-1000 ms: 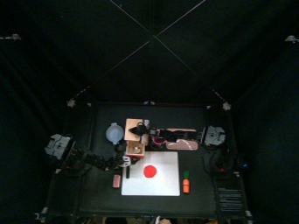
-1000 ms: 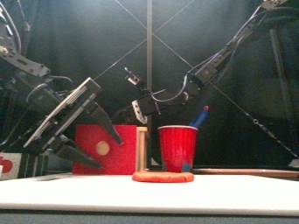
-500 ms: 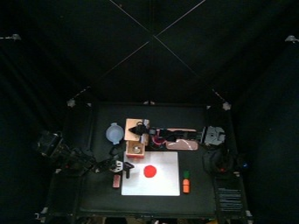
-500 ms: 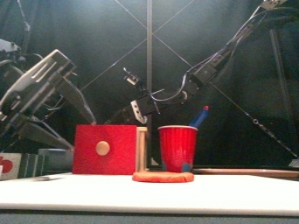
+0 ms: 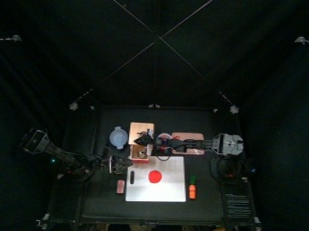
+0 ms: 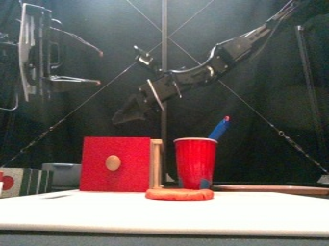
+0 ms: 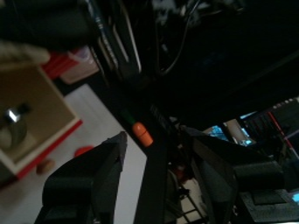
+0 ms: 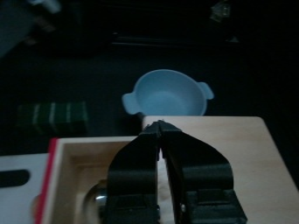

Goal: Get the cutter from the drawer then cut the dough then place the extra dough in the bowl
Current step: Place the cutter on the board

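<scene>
Right gripper [image 8: 163,128] hangs empty over the open drawer [image 8: 222,175], its jaws pressed together; the cutter [image 8: 93,199] lies inside. My left gripper [image 7: 160,147], jaws apart, has just swung up and off toward the table's left edge, so I judge the opening done and the pick next. The dough [image 6: 179,193] waits on the white board [image 5: 179,170] near the table's front edge. The drawer walls hem the cutter; above it the way is clear.

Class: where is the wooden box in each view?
Top view: wooden box, left of centre behind the white board.
Front view: box left of the red cup.
Left wrist view: box past the jaws, cutter inside.
Right wrist view: box beneath the jaws, bowl beyond.
Shared landmark: its red drawer front.
</scene>
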